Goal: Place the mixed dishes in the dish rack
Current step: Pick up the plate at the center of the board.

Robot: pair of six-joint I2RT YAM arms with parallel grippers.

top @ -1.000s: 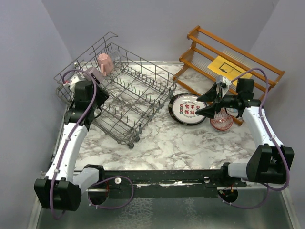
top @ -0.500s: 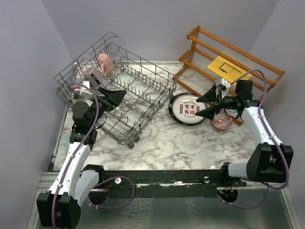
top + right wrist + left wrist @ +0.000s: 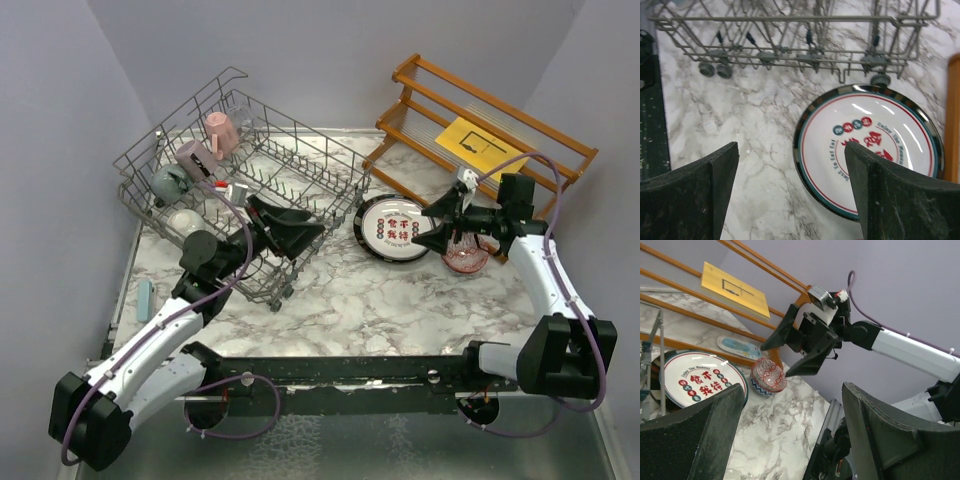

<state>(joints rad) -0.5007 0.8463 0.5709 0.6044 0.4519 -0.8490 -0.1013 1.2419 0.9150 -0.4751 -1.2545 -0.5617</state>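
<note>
Swinging away from the far-left corner of the dish rack (image 3: pixel 262 168), the left arm has come across its near side, and the left tool (image 3: pixel 305 240) now points out over the tabletop (image 3: pixel 340 295) towards the other arm. That move has uncovered two mugs that now sit behind the tool. The right arm has barely shifted.

Both tools stand spread and hold nothing. From the left wrist view the open fingers frame the right tool (image 3: pixel 775 360), which hangs just above the red patterned bowl (image 3: pixel 769 376). The black-rimmed plate (image 3: pixel 393 228) lies flat on the tabletop straight ahead of the left tool, and just beside and below the right one; the right wrist view shows it close against the rack's wheeled edge.

Four mugs are loaded, all in the rack's far-left part, behind the left tool: the pink mug (image 3: pixel 218 131), the mauve mug (image 3: pixel 190 157), the grey-teal mug (image 3: pixel 168 184) and the cream mug (image 3: pixel 185 222). Whether a glass is in there too I cannot tell.

Judging by this, the cups are done and the flat ware is left: the plate, the bowl, and a blue-patterned dish (image 3: pixel 740 347) lying beyond the bowl under the wooden shelf (image 3: pixel 480 125). The task looks a little past halfway.
</note>
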